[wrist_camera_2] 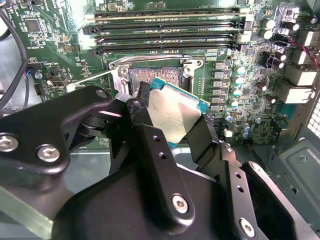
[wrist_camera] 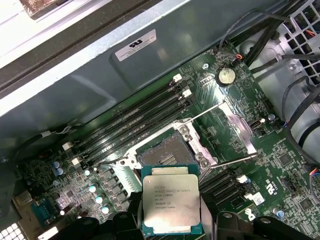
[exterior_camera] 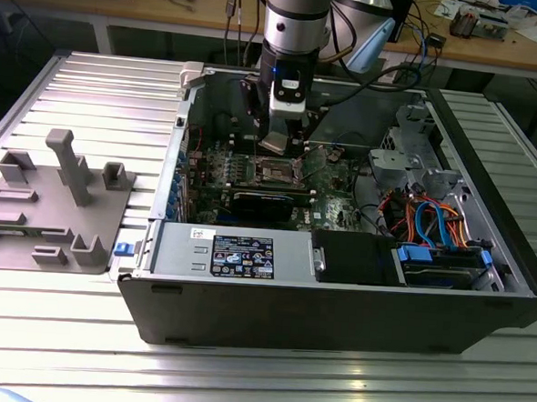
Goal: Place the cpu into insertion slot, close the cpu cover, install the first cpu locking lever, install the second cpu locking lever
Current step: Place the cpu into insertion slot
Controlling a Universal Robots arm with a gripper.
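The hand (wrist_camera_2: 171,116) grasps the cpu (wrist_camera: 171,202) by two opposite edges, holding it tilted just over the bare insertion slot (wrist_camera: 167,152), not seated. The cpu cover (wrist_camera: 239,127) lies swung open beside the slot. In the exterior view, a grey fixture (exterior_camera: 54,197) sits on the worktop (exterior_camera: 59,352) at nine o'clock from the computer case (exterior_camera: 335,305).

Dull metal cpu (wrist_camera: 171,202), matt black metal gripper (wrist_camera_2: 171,116), shiny metal-rimmed insertion slot (wrist_camera: 167,152), glossy circuit board (wrist_camera: 280,155)
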